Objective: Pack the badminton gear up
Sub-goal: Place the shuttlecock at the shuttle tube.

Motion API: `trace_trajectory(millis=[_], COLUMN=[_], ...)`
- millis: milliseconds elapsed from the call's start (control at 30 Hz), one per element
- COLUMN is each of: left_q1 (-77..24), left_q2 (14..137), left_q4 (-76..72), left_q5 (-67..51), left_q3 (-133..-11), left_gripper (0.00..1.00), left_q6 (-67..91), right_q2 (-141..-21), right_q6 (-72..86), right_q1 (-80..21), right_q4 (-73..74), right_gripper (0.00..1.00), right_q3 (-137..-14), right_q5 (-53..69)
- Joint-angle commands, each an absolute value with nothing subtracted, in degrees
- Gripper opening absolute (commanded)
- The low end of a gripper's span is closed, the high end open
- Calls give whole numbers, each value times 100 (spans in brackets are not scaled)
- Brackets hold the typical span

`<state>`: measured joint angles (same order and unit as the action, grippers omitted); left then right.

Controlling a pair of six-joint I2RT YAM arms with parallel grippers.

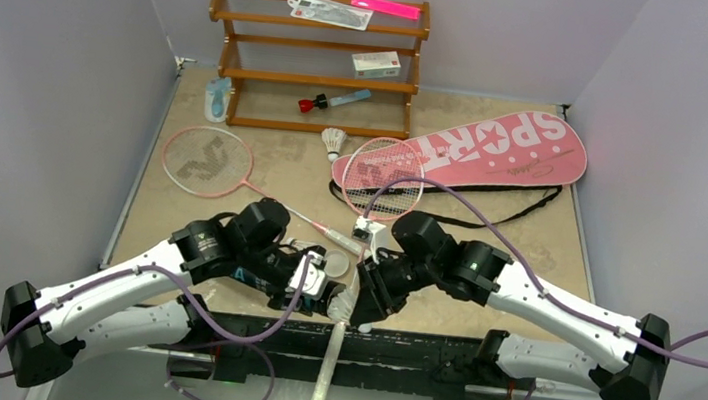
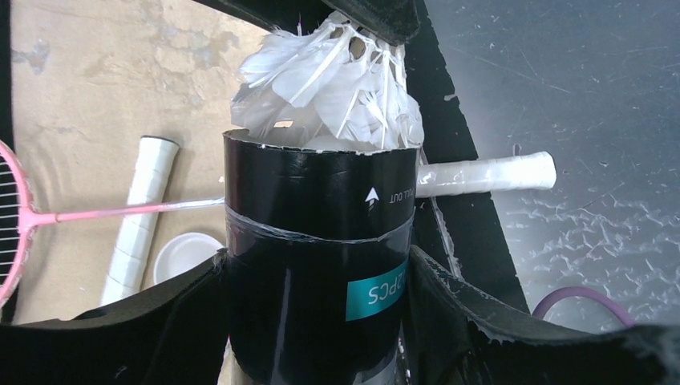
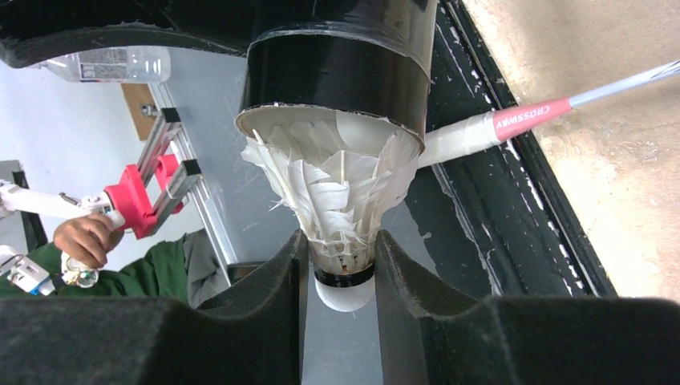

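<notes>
Shuttlecock (image 3: 341,200) sits at the meeting point of the two arms, low over the near edge of the worktop (image 1: 285,152). The right arm's (image 1: 540,297) jaws are clamped on its cork end. Its white feather skirt points into the open mouth of the black tube (image 2: 317,241), and the feather tips seem to sit just inside the rim, though the depth is hard to judge. The left arm's (image 1: 119,284) jaws are clamped around the tube's body, holding it end-on to the shuttlecock. Beneath the tube a white racket handle (image 3: 469,136) with a pink band lies across the dark strip at the worktop's edge. A round white cap (image 2: 186,255) rests on the worktop just beside another white handle (image 2: 140,216). Farther back, one pink racket (image 1: 205,161) lies flat to the left. The second racket's (image 1: 383,178) head overlaps the lower end of the pink "SPORT" bag (image 1: 496,151). A second shuttlecock (image 1: 335,142) stands just beside that bag. At the rear a wooden shelf (image 1: 316,60) holds a small white box (image 1: 376,63) and a red-capped blue tool (image 1: 333,102).
</notes>
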<state>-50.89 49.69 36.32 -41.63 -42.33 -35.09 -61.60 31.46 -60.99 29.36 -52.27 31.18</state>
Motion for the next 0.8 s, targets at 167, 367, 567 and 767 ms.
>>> trace_trajectory(millis=[167, 367, 567, 767], left_q1=[-5056, -5056, -5056, -5048], left_q2=[5064, 5235, 5293, 5370], left_q4=[3436, 3461, 3434, 3404], left_q5=[-4296, -4248, -4034, -3674], left_q3=[-4430, -4455, -4448, -4473], left_gripper=[38, 38, 38, 38], left_q6=[-3455, -3434, -3334, -3143], right_q2=[-6326, -6537, -6682, -6662], right_q6=[2947, 2793, 2765, 2764], right_q1=[-6090, -6090, -6091, -6090], right_q4=[3088, 3243, 3239, 3265], right_gripper=[20, 20, 18, 18], right_q3=[-5382, -5596, -5678, -5670], right_q5=[3270, 3206, 3343, 3319])
